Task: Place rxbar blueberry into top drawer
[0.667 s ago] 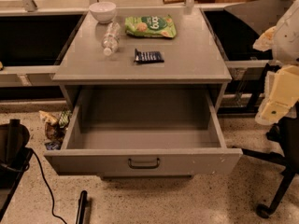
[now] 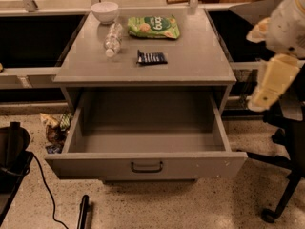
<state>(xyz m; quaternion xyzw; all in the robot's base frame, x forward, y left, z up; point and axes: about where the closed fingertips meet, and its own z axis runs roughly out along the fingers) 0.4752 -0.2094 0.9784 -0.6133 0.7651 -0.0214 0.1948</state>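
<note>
The rxbar blueberry (image 2: 152, 57), a small dark navy bar with light lettering, lies flat on the grey cabinet top (image 2: 195, 61), near its middle. The top drawer (image 2: 147, 144) is pulled wide open below it and holds nothing, with its dark handle (image 2: 147, 166) centred on the front panel. My gripper (image 2: 268, 85), a cream-coloured end of the arm, hangs in the air at the right, beyond the cabinet's right edge and well clear of the bar. It holds nothing that I can see.
On the cabinet top stand a white bowl (image 2: 105, 11), a clear plastic bottle (image 2: 113, 38) lying down and a green chip bag (image 2: 154, 26). A black office-chair base (image 2: 281, 175) is at the right. Crumpled wrappers (image 2: 55, 128) and a black cable (image 2: 43, 190) lie on the floor at the left.
My arm and gripper have shifted slightly left at the right side. The bar, the drawer and the other objects have not moved.
</note>
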